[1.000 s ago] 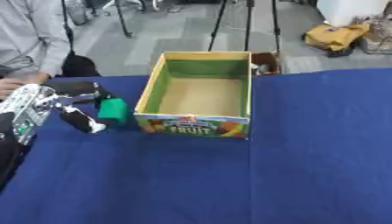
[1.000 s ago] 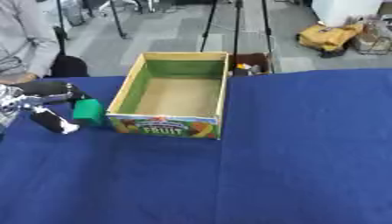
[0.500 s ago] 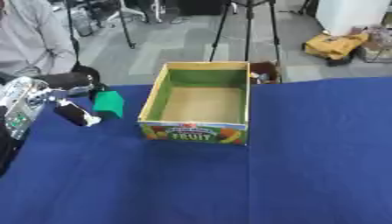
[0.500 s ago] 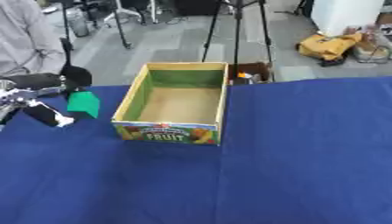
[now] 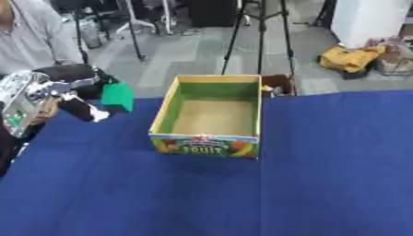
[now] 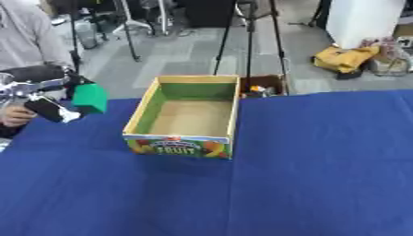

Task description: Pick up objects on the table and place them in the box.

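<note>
The cardboard fruit box (image 5: 214, 117) sits open-topped near the middle of the counter (image 5: 322, 175), which is draped in a plain blue cloth; its inner walls are green, its floor bare brown card and seemingly empty, and the front panel carries printed fruit and the word FRUIT. Your left hand (image 5: 61, 90) is at the left edge, silver and black, with its fingers curled round a small green block (image 5: 118, 97) held up above the counter, well to the left of the box and about level with its far rim. The right hand shows in neither view. For the step in hand, which looks like carrying the block over for the drop, bring it rightward high enough to pass the box's left wall, centre it over the brown floor, then lower it before you let the fingers spread, since thin card walls will likely shift or buckle if knocked. The block looks flat-faced, smooth and rigid, so it should land flat rather than roll. A smaller brown box (image 5: 277, 85) stands just behind the far right corner; steer clear of it.
</note>
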Controlling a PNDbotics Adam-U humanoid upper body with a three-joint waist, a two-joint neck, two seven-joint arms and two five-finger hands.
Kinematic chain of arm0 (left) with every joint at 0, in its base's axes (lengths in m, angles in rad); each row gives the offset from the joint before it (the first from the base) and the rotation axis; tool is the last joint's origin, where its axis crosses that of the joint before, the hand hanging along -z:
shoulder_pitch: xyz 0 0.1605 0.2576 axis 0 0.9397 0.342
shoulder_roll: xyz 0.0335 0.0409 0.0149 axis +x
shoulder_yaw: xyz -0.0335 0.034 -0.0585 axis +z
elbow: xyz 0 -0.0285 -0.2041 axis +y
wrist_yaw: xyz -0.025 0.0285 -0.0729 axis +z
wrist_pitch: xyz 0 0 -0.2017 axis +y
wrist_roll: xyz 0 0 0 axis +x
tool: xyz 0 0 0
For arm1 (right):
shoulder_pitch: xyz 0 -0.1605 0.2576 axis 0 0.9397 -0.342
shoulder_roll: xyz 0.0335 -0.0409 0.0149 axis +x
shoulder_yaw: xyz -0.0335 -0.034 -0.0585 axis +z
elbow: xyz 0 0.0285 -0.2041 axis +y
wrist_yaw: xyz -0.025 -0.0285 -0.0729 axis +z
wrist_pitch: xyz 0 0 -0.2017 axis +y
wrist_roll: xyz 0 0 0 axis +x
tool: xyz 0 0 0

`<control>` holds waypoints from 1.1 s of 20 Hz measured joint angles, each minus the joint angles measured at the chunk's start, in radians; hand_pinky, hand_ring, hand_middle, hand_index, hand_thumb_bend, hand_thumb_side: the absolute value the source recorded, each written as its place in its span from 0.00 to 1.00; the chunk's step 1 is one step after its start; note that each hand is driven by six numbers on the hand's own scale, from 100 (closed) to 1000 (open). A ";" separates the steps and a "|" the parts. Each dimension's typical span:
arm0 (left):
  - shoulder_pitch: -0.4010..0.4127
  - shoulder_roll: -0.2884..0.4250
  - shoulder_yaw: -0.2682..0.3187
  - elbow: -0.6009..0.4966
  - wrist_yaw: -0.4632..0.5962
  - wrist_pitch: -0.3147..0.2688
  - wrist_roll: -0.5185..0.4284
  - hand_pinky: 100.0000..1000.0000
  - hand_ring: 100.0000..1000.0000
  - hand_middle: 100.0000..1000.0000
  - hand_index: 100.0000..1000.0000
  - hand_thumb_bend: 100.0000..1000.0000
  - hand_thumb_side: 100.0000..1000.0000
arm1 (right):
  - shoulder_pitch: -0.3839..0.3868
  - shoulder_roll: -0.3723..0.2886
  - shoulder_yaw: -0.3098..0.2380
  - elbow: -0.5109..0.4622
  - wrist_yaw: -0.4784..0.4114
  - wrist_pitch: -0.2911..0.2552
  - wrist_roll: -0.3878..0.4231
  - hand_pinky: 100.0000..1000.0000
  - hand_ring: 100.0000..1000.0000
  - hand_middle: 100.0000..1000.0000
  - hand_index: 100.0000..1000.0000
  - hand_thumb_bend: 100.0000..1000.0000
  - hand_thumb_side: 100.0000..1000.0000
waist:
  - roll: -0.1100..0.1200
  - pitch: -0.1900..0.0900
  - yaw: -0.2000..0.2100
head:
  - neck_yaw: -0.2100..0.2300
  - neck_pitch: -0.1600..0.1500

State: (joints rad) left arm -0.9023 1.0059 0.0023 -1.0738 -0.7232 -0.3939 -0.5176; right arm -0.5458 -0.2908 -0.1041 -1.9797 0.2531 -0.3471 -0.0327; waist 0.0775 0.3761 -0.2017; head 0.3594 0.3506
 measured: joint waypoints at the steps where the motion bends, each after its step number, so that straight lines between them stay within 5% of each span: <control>1: -0.007 0.000 -0.003 -0.005 0.008 0.001 -0.001 0.69 0.57 0.42 0.40 0.00 0.35 | 0.000 0.001 0.000 0.000 0.000 0.000 0.000 0.85 0.90 0.54 0.79 0.00 1.00 | 0.001 -0.001 -0.001 | 0.001 0.000; 12: -0.061 -0.031 -0.020 -0.038 0.134 0.026 -0.035 0.69 0.55 0.41 0.38 0.00 0.39 | -0.010 0.012 0.007 0.000 -0.002 0.000 -0.004 0.85 0.91 0.53 0.79 0.00 1.00 | 0.023 -0.003 -0.029 | 0.021 0.000; 22: -0.102 -0.087 -0.042 -0.050 0.178 0.042 -0.059 0.69 0.54 0.40 0.37 0.00 0.43 | -0.032 0.024 0.014 0.000 -0.010 -0.003 0.001 0.85 0.91 0.53 0.80 0.00 1.00 | 0.044 0.025 -0.068 | 0.045 -0.010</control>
State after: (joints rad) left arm -1.0046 0.9185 -0.0402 -1.1234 -0.5452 -0.3515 -0.5762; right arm -0.5782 -0.2673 -0.0906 -1.9797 0.2432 -0.3500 -0.0320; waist 0.1216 0.4009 -0.2701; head 0.4045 0.3404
